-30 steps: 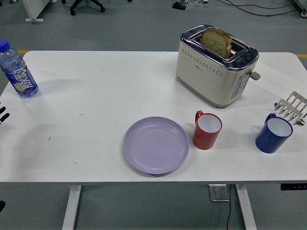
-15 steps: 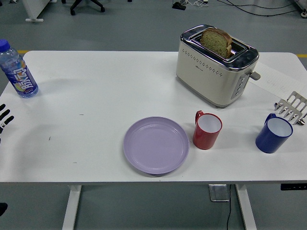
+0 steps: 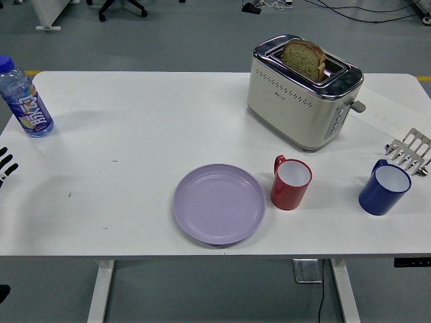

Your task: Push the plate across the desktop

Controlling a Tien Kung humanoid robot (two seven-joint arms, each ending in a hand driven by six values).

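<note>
- The lilac plate lies flat on the white tabletop, close to the near edge and a little right of the middle. Nothing is on it and nothing touches it.
- This position fits two cases: the plate waits for a push, or a push brought it here. The picture does not settle which.
- Only some black fingertips of the left robot hand show at the left edge, at 9 o'clock from the plate and well apart from it. They seem spread and they hold nothing, but most of this hand is cut off by the frame.
- The right robot hand is not in view.
- A red mug stands just beside the plate at about 2 o'clock, with only a narrow gap, so I judge a push to the right would soon meet it.
- A cream toaster with a slice of bread in its slot stands further at 1 o'clock.
- A blue mug and a metal rack are at 3 o'clock, near the right edge.
- A water bottle stands at 10 o'clock, far left.
- From 9 to 12 o'clock the surface looks free, so this side seems the easiest way for the plate.
</note>
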